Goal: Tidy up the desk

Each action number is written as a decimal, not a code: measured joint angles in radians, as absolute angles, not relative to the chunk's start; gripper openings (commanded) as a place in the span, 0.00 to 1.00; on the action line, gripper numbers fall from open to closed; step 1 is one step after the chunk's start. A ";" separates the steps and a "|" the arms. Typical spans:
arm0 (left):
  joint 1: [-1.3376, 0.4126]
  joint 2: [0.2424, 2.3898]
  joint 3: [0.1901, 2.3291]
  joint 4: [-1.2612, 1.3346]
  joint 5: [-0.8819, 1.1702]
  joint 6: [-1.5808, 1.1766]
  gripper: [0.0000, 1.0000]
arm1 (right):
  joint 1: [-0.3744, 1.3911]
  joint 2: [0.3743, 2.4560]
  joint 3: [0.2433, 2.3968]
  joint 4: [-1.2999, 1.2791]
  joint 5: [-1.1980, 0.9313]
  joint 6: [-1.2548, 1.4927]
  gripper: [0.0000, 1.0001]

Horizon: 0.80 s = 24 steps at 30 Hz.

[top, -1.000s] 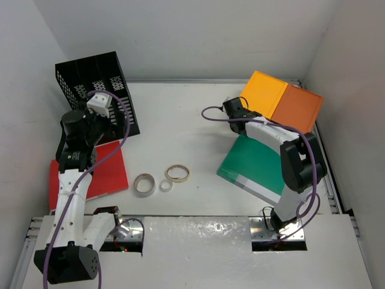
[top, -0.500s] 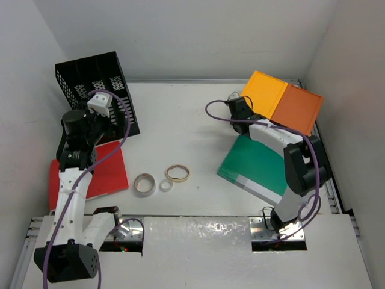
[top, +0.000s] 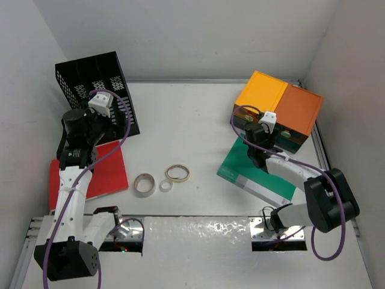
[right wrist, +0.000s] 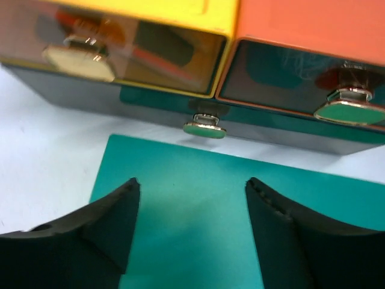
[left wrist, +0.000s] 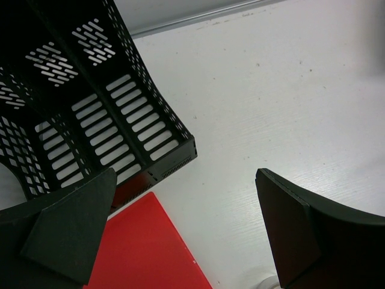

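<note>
While both arms hang over the desk (top: 192,120), my left pincer (left wrist: 180,226) is spread wide, nothing between its fingers. White desktop lies directly under it, with the corner of the black mesh file rack (left wrist: 90,114) just beside the left finger and a red folder (left wrist: 144,253) below that corner. Right pincer (right wrist: 192,217): also spread, empty, low over a green folder (right wrist: 337,205) lying flat on the desk, facing the front of the drawer unit (top: 277,99). A metal knob (right wrist: 204,126) sits just ahead, in line with the gap. Tape rolls (top: 143,192) lie mid-desk, well apart from both pincers
</note>
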<state>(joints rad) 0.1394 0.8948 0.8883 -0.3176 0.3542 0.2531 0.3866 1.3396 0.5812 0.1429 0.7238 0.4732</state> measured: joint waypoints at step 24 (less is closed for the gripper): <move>0.139 0.884 0.888 -0.326 0.379 0.261 1.00 | 0.224 1.583 0.630 0.341 0.695 0.596 0.62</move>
<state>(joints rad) 0.1394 0.8837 0.8883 -0.3260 0.3786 0.2607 0.2245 1.5826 0.6296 0.3408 0.6949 0.5964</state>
